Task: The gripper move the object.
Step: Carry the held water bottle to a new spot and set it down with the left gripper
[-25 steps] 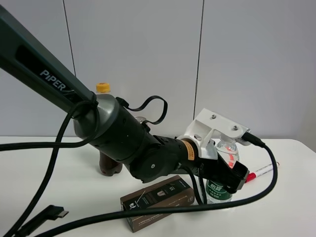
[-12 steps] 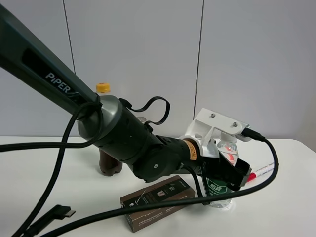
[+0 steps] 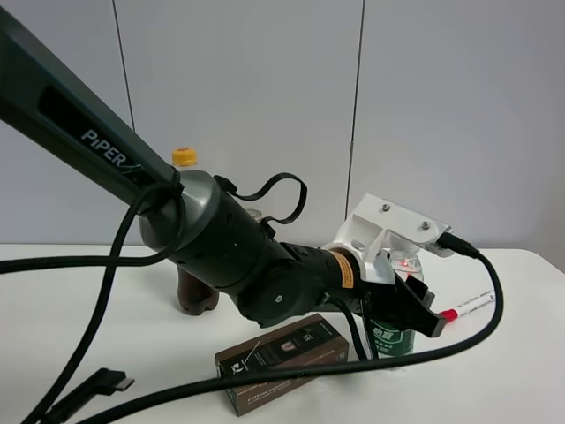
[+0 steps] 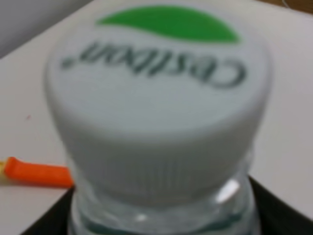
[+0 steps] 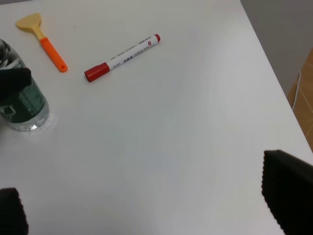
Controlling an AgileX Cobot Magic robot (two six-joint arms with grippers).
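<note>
The small clear water bottle with a green label stands on the white table at the right of the exterior view. Its white cap fills the left wrist view. My left gripper, a black claw on a white bracket with an orange ring, is shut around the bottle's upper body. The bottle also shows at the edge of the right wrist view, with a black jaw across it. My right gripper is open and empty over bare table; only its two dark fingertips show.
A dark cola bottle with a yellow cap stands behind the left arm. A brown box lies beside the water bottle. A red marker and an orange scraper lie beyond it. Black cables cross the front. The table edge is near.
The left gripper and the bottle have shifted slightly to the right; the bottle was tilted half a second ago and now stands upright.
</note>
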